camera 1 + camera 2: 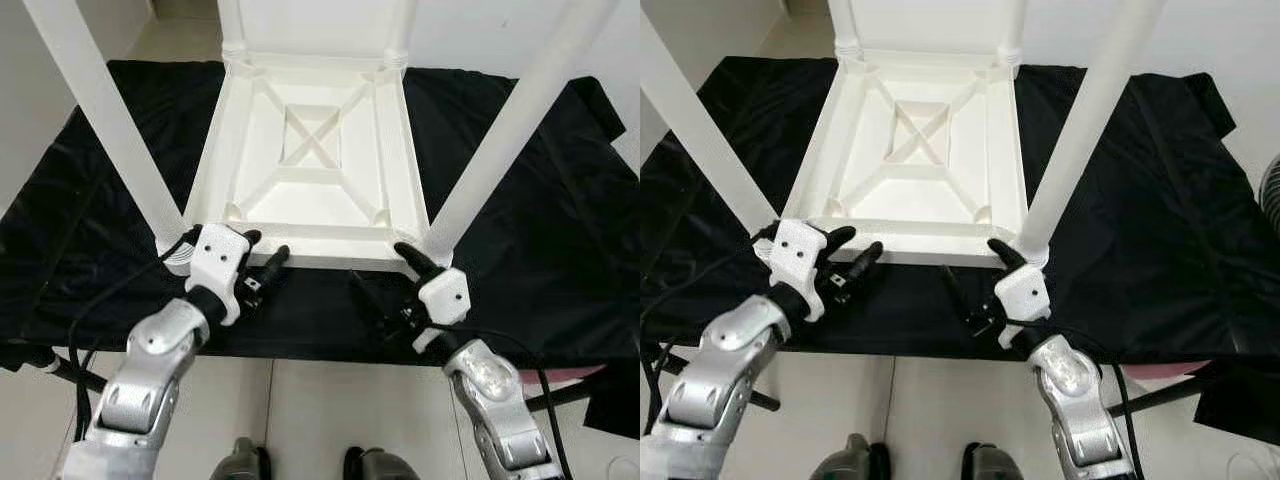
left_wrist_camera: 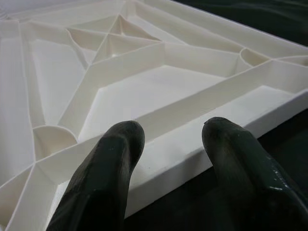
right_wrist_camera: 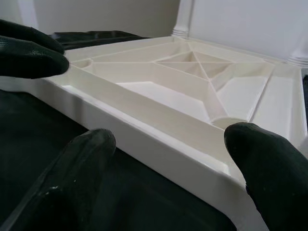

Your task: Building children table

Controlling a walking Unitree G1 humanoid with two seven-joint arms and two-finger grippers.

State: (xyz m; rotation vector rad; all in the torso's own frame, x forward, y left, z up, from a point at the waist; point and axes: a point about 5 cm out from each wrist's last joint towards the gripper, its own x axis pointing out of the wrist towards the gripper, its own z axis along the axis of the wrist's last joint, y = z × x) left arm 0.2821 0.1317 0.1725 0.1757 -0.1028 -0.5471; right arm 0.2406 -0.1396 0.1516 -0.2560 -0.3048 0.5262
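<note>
A white children's table (image 1: pixel 312 150) lies upside down on a black cloth (image 1: pixel 520 250), its ribbed underside facing up. Its legs stand upward, the near-left leg (image 1: pixel 110 120) and near-right leg (image 1: pixel 510 130) rising past the camera. My left gripper (image 1: pixel 266 246) is open at the near rim beside the near-left corner, its fingertips (image 2: pixel 120 139) just short of the rim. At the near-right corner my right gripper (image 1: pixel 378 263) is open, one finger (image 3: pixel 260 154) by the base of the near-right leg, the other (image 3: pixel 86 154) over the cloth in front of the rim.
The black cloth covers a low surface that extends well beyond the table on both sides. Pale floor tiles (image 1: pixel 300 400) and my feet (image 1: pixel 250 460) show below its front edge. White walls stand behind the far legs (image 1: pixel 232 25).
</note>
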